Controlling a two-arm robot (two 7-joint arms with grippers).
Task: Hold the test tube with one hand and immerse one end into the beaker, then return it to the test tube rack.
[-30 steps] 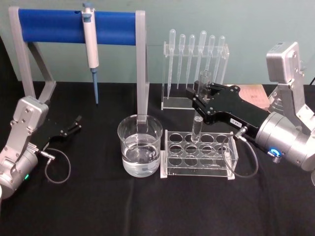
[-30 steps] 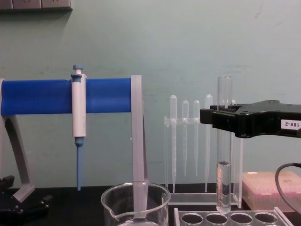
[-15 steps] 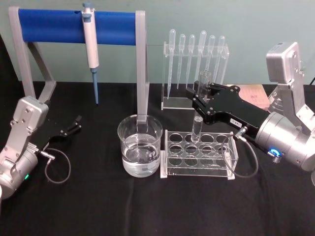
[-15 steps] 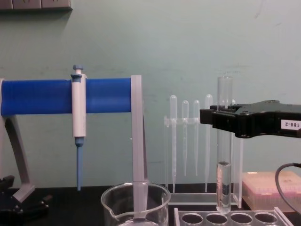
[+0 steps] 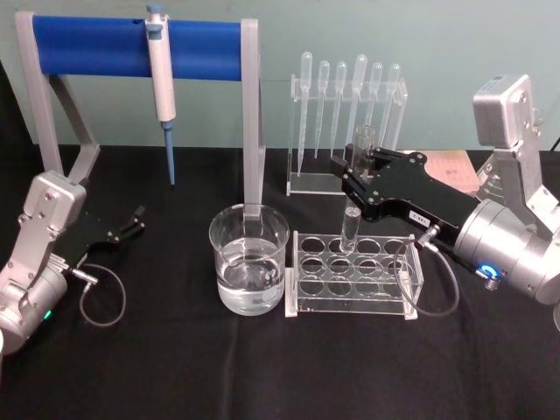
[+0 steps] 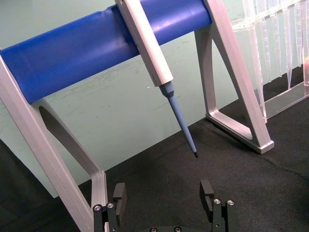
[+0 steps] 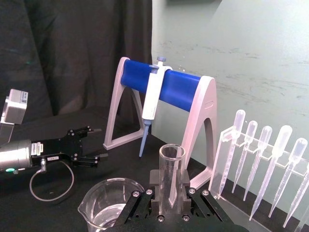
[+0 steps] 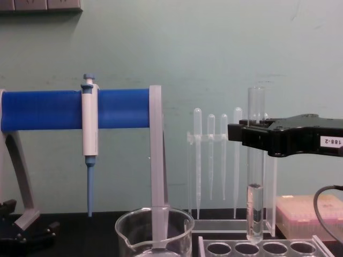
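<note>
Since a second earlier the test tube (image 8: 255, 209) had been held still, and little was changed. The tube was held upright, clamped between the closed fingers of the right gripper (image 5: 354, 175), which was reached in from the right at mid-height of the glass. Its rounded bottom, with some clear liquid in it, was seen just over the far row of the test tube rack (image 5: 350, 302); whether it had entered a hole could not be told. The beaker (image 5: 249, 271), partly filled with clear liquid, was stood just left of the rack, apart from the tube. The left gripper (image 5: 131, 223) was parked low at the far left on the black table (image 5: 262, 376), its fingers spread apart and empty, near the blue stand (image 5: 96, 44) on which the pipettor (image 5: 160, 70) was hung.
</note>
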